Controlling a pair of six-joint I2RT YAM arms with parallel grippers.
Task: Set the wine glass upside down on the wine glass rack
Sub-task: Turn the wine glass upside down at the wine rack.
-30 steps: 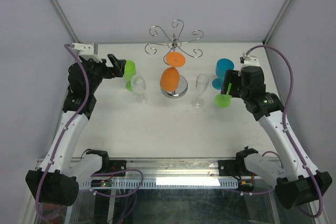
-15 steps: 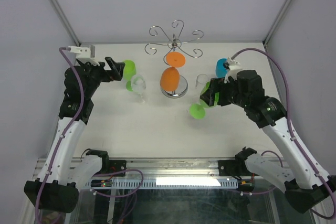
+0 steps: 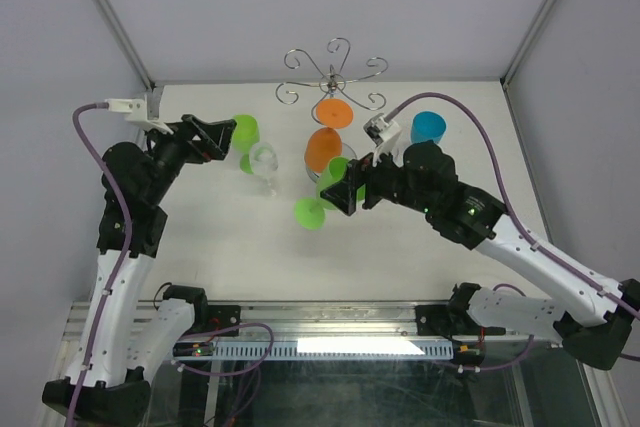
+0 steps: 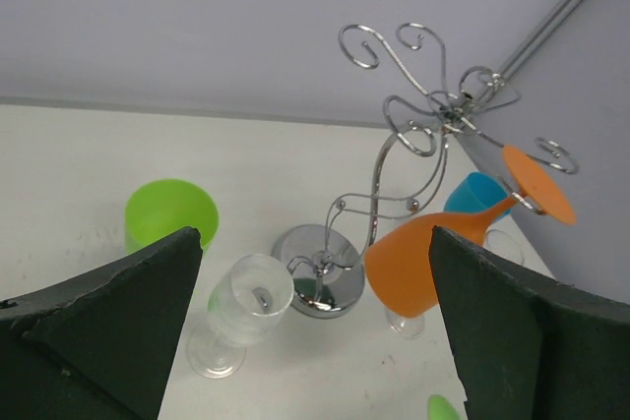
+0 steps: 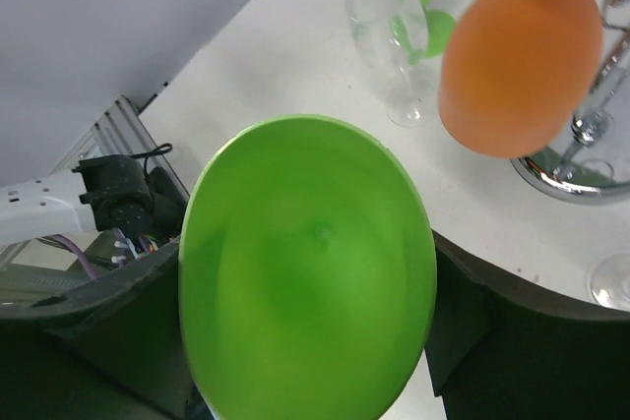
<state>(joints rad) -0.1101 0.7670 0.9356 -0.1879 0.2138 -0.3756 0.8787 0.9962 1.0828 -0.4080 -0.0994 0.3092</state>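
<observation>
The chrome wine glass rack (image 3: 333, 75) stands at the back centre on its round base (image 3: 345, 178). An orange glass (image 3: 322, 151) hangs upside down from it. My right gripper (image 3: 350, 193) is shut on a green wine glass (image 3: 311, 212) and holds it tilted in the air just in front of the rack's base. In the right wrist view its open bowl (image 5: 307, 272) fills the space between my fingers. My left gripper (image 3: 216, 137) is open and empty, just left of a second green glass (image 3: 243, 131) and a clear glass (image 3: 263, 159).
A blue glass (image 3: 428, 127) stands at the back right. Another clear glass (image 3: 386, 150) stands right of the rack, partly hidden by my right arm. In the left wrist view the rack's scroll arms (image 4: 423, 105) rise above the glasses. Walls close the back and sides.
My right arm has swung left from beside the blue glass to the front of the rack, carrying the green glass and tilting it. My left arm has risen a little.
</observation>
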